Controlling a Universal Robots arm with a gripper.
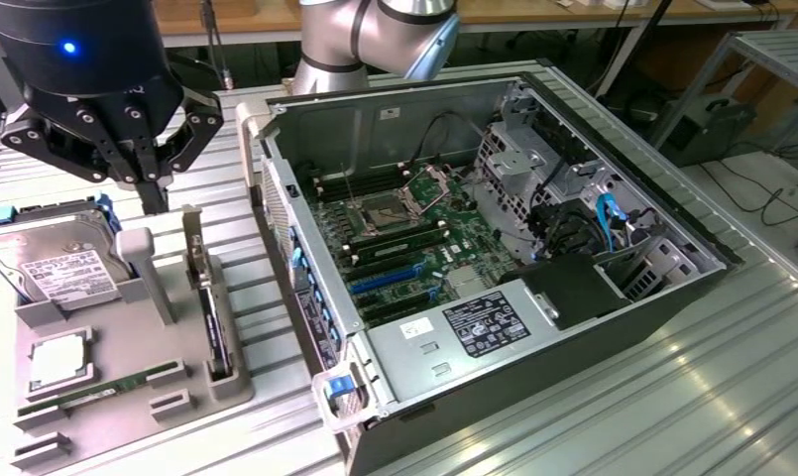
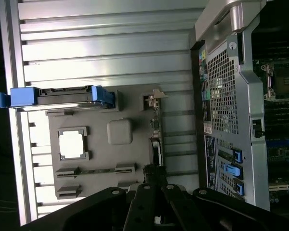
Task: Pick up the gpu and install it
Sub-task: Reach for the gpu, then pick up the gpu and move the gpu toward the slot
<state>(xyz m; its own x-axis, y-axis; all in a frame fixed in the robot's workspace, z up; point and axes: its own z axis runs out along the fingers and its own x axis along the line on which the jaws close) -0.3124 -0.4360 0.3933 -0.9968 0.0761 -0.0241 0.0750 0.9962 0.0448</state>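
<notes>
GPU (image 1: pixel 211 322) (image 2: pixel 156 139): stands on edge in a narrow slot along one long side of the grey parts tray (image 1: pixel 134 416) (image 2: pixel 98 154), the side nearest the computer case (image 1: pixel 359 124). Not yet lifted. From the wrist view it reads as a thin dark strip, with the pale metal end bracket (image 2: pixel 155 95) at the end farthest from the pincer.

Handling, as a judgement: light, stiff and flat, but fragile. The board face carries small components and the bottom edge carries contacts. Best taken across the thin top edge, pads on the two flat faces near mid-length, and drawn straight up out of the slot. The bare board may be slick.

Pincer (image 1: pixel 124 149) (image 2: pixel 156 192): fingers shut, holding nothing. It hangs above the tray, well clear of the card, roughly in line with the card's length.

Same tray: hard drive (image 1: pixel 49 263) (image 2: pixel 62 96) with blue handles, CPU (image 1: pixel 57 362) (image 2: pixel 71 143), RAM stick (image 1: pixel 101 387) (image 2: pixel 94 171).

Case lies open on the ribbed metal surface (image 1: pixel 636 397), with the motherboard's blue expansion slots (image 1: pixel 386 283) exposed.
</notes>
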